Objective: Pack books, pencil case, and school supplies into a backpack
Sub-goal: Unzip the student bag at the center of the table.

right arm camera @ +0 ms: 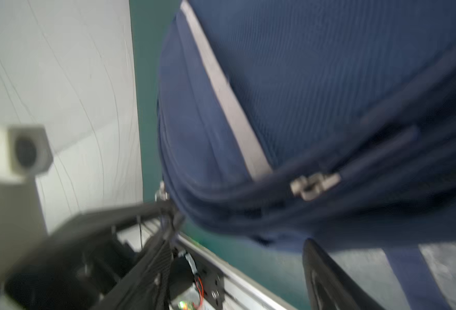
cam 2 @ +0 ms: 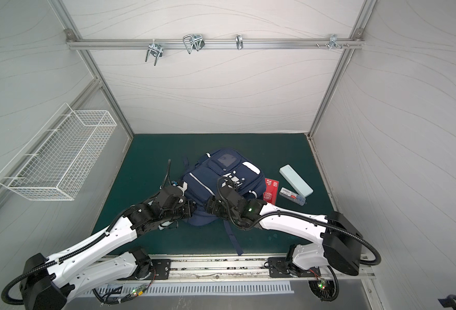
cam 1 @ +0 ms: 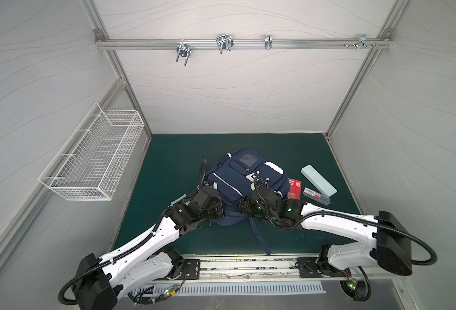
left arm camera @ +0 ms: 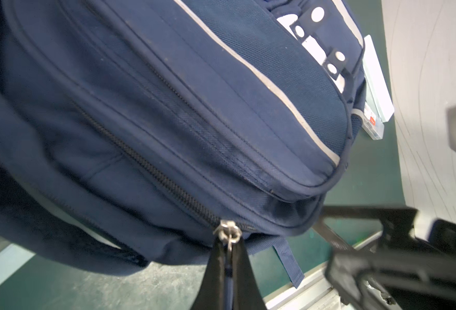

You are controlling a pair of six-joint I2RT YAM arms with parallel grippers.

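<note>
Left gripper (left arm camera: 228, 243) is clamped on the zipper pull (left arm camera: 229, 233) of the backpack (cam 1: 237, 177); right gripper (right arm camera: 237, 241) is spread wide, empty. Sat mid-mat (cam 1: 167, 166), the backpack is judged soft and floppy, so fabric by the zip is best pinched. The pencil case (cam 1: 318, 180) nearby looks rigid, kinda slick.

Bright, even and diffuse in both top views; palest on the walls (cam 1: 221, 94), darker on the mat (cam 1: 167, 166). Only faint, soft shadows beneath the arms (cam 1: 146, 241) and backpack (cam 1: 232, 179). Bowed toward the frame edges, wide-lens fashion. Crisp on the zip (left arm camera: 228, 233) in the left wrist view, soft close to the lens. Smeared by motion blur throughout the right wrist view.
</note>
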